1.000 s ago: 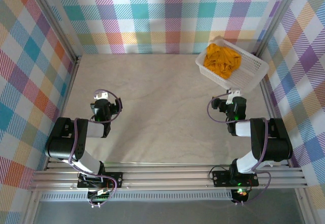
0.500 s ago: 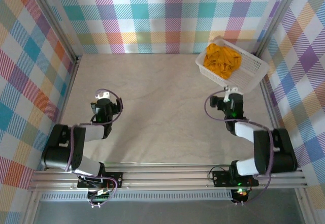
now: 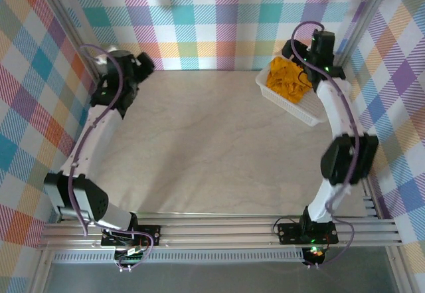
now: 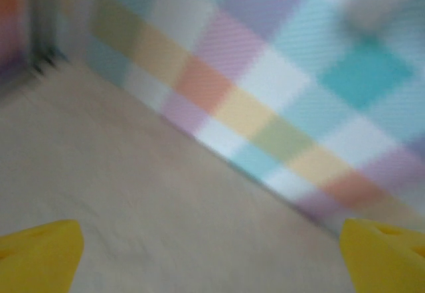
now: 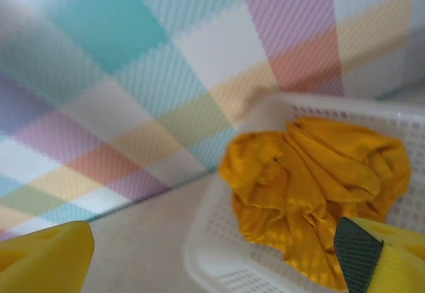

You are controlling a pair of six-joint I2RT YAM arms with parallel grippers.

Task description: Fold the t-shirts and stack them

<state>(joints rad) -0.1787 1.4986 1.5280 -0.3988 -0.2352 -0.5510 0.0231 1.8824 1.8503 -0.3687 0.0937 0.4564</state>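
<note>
Basket (image 3: 300, 109) in the table's (image 3: 212, 147) far right corner.
The t-shirts (image 3: 287, 82) lie in the basket's far left part; the right gripper (image 5: 212, 253) is at its far end, and the left gripper (image 4: 212, 256) is near the far left corner.

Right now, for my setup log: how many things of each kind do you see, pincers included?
White mesh basket: 1
Orange t-shirt heap: 1, shirts within uncountable
Pincers: 2, left pincer, right pincer
Total: 4

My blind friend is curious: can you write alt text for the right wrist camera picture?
Crumpled orange-yellow t-shirts lie heaped in a white plastic mesh basket beside a pastel plaid wall. The open right gripper hangs just before it, its yellow fingers at the bottom corners, holding nothing.
</note>
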